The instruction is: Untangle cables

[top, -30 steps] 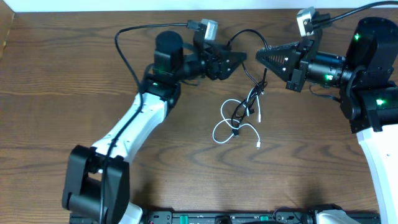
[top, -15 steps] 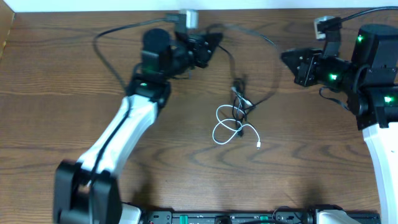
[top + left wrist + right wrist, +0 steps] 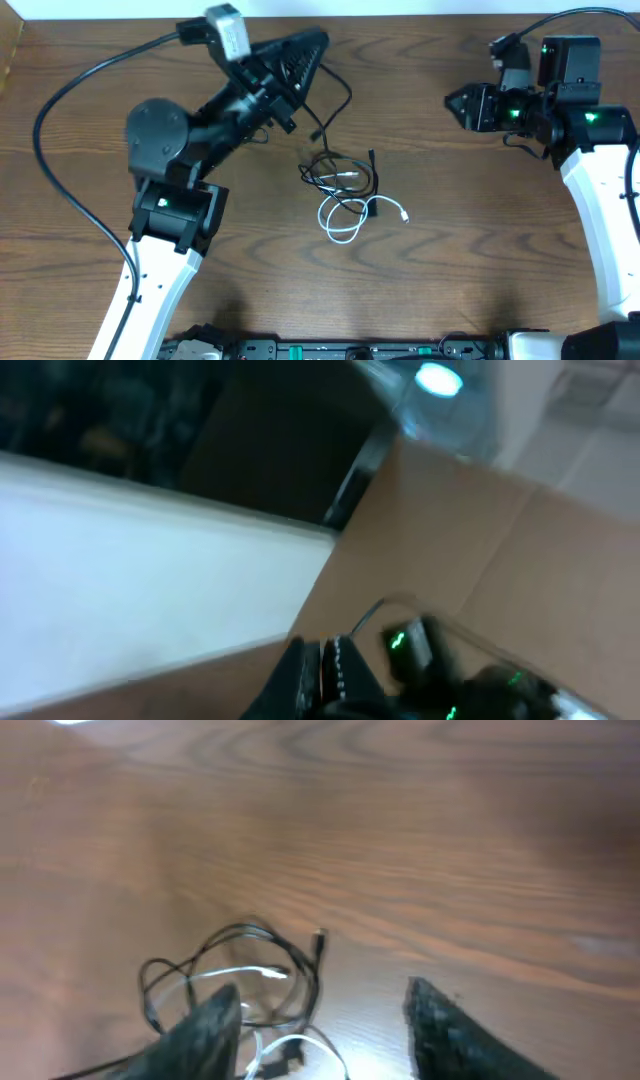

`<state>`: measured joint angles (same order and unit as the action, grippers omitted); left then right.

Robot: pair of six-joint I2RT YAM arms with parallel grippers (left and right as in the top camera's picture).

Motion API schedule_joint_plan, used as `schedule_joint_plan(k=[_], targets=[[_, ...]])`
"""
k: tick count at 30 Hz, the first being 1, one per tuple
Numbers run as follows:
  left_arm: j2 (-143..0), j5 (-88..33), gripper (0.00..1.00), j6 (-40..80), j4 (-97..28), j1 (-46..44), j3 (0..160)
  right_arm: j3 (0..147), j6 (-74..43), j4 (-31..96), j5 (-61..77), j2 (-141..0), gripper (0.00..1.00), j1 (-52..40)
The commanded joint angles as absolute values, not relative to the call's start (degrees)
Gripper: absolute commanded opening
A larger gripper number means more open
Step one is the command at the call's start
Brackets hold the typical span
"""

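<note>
On the brown wood-grain bench (image 3: 500, 260), near its middle, a thin black cord (image 3: 335, 172) and a thin white cord (image 3: 345, 215) lay looped together. One black strand ran up to the lifted left pincer (image 3: 316, 48), whose fingers looked pressed together, seemingly on that strand, though blur hid the contact. The right pincer (image 3: 325, 1020) hovered well apart from the coil, fingers spread wide. A white wall strip (image 3: 420, 8) edged the far side.

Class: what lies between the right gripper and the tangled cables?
Only bare wooden table separates the right gripper from the cables. The overhead view shows this, and the right wrist view agrees.
</note>
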<state>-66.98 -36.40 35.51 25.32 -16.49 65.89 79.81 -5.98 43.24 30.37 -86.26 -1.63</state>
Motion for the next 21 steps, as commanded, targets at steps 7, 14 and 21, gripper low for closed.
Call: schedule_joint_plan(k=[7,14,21], targets=[[-65.78,-24.56,0.08,45.74,29.91,-16.40,66.92,80.34,18.50,43.75,60.12,-95.96,0.64,-7.51],[-65.84,-23.94,0.07,46.00,26.74,-16.40,66.92,80.34,20.25,36.58,66.06,-105.67,0.68,-17.74],[-65.84,-32.71,0.07,45.47,18.79,-16.40,66.89,80.34,-13.87,20.03,50.85,-110.00,0.55,-21.30]])
